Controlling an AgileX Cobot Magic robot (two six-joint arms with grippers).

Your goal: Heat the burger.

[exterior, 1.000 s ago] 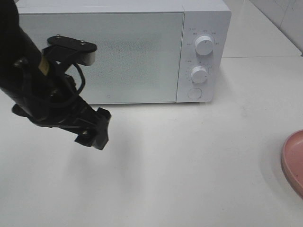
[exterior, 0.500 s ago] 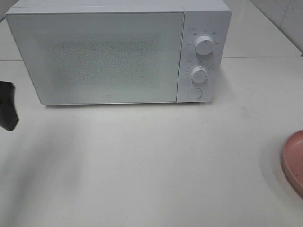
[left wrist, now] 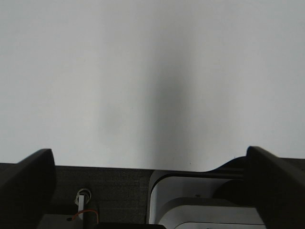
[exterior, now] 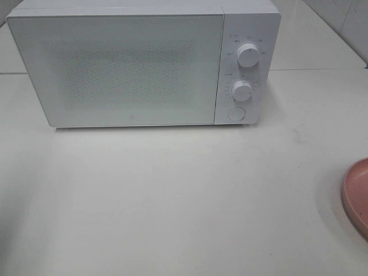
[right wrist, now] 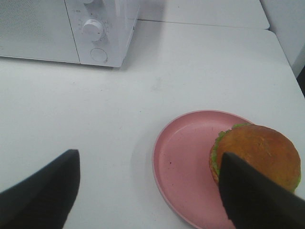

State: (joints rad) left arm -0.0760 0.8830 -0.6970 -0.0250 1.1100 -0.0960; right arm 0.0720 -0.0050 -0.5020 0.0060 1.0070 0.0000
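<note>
Both grippers were wide open, empty. Burger [right wrist: 255,155] sat on the plate [right wrist: 183,157], right of the shut microwave [exterior: 144,63]. The left arm was moving away from the microwave.

White microwave [exterior: 132,63], pink plate [right wrist: 183,162], golden-brown burger [right wrist: 259,155] with green lettuce.

From overhead my pink plate [exterior: 357,195] is cut off at the right edge, hiding its burger [right wrist: 259,155]. The markings around the microwave's dials [exterior: 248,54] are too small to read.
</note>
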